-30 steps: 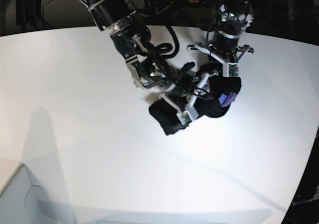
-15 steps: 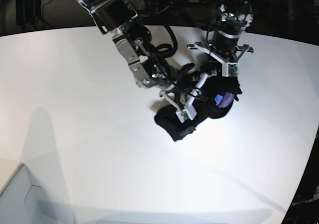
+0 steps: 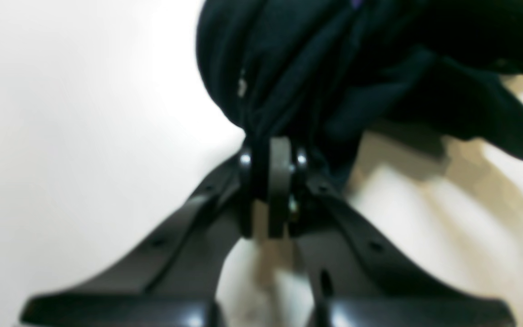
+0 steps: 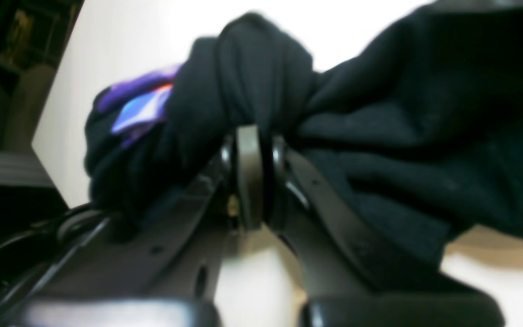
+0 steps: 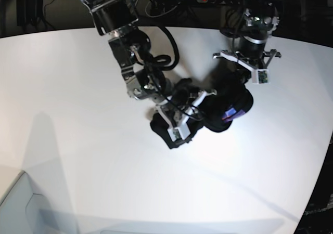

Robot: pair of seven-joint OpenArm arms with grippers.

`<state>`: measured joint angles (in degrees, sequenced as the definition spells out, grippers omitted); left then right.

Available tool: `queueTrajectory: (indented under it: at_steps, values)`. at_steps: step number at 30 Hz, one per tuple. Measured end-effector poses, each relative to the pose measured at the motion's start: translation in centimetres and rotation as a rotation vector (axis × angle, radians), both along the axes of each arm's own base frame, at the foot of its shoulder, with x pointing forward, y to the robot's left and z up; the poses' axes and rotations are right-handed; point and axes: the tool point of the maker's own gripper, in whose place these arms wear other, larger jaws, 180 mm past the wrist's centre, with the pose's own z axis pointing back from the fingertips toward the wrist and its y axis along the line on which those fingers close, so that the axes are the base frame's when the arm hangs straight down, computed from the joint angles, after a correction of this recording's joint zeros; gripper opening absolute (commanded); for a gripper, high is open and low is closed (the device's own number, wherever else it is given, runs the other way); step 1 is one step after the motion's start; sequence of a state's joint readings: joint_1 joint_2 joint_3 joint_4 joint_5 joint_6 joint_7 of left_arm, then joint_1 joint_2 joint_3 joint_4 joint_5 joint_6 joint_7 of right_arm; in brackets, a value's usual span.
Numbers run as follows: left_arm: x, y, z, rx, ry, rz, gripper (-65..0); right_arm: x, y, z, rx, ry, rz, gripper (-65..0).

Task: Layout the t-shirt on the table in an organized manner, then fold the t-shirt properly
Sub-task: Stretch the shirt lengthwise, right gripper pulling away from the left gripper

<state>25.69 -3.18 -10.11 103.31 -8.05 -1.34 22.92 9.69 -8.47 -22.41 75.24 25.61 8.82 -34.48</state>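
Under both sets of jaws you have the white table, broad and bare around the work. Bunched between the two grippers sits the black t-shirt, a crumpled heap that reaches from one set of jaws to the other; its purple-and-orange print shows just left of the right jaws in the right wrist view.

Your right gripper now has its jaws pressed together on a gathered fold of the cloth, with the bulk of the shirt piled beyond and to the right of them. A second ago those jaws stood wide; they have since closed on the fabric, and the arm has drawn the near end of the bundle leftward across the table in the base view.

Your left gripper has its jaws pinched tight on another pinch of cloth, the shirt hanging ahead of and above the tips, a loose flap trailing off to the right. That grip is unchanged from before, though the arm has shifted to the right in the base view.
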Motion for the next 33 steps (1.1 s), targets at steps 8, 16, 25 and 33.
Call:
queueTrajectory:
  at_steps: [8, 16, 25, 33]
  values:
    - [-0.3, 3.4, 0.0, 0.042, 0.014, 0.078, -64.7, 1.7, -2.8, 0.0, -0.04, -0.032, -0.044, -65.0]
    - [0.2, 5.6, 0.8, 0.065, -0.012, 0.132, -64.7, 3.2, -5.1, 0.3, -0.044, -0.042, -0.097, -65.0]
    - [3.1, 7.0, 4.7, 0.088, -0.133, 0.162, -64.8, 6.4, -8.4, 6.2, -0.029, -0.209, -0.172, -65.0]
    - [5.4, 6.9, 5.7, 0.08, -0.179, 0.166, -64.8, 8.2, -8.7, 8.6, -0.031, -0.271, -0.179, -65.0]
